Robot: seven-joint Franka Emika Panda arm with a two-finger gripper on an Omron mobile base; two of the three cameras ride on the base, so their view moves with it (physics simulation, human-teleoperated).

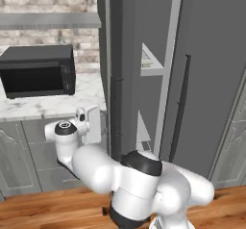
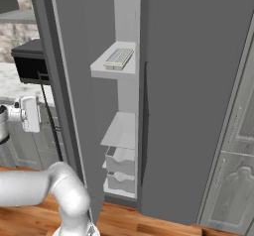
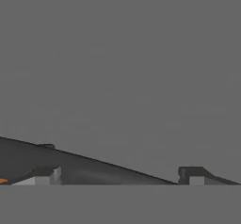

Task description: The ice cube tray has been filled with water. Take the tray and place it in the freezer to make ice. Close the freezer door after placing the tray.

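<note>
Judged at the last step: ice cube tray (image 2: 118, 57) lay flat on the upper shelf (image 2: 101, 69) inside the freezer (image 2: 198, 81), well beyond and to the right of the gripper (image 3: 117, 175), on the far side of the freezer door (image 2: 74, 81). Nothing held; fingertips (image 3: 44, 175) stood wide apart. Door hung ajar. Gripper sat outside it, facing its flat outer face from close range, with the door handle (image 2: 49, 116) just ahead in the right base view.

Next move likely called for pressing the hand against that outer face and sweeping it towards the cabinet until shut, keeping the push square so the fingers would not slide off or snag the handle.

Hard to tell: whether fingertips touched the panel or hovered just off it. Water in the tray too small to make out. Tray half cut off by the door frame in the left base view.
</note>
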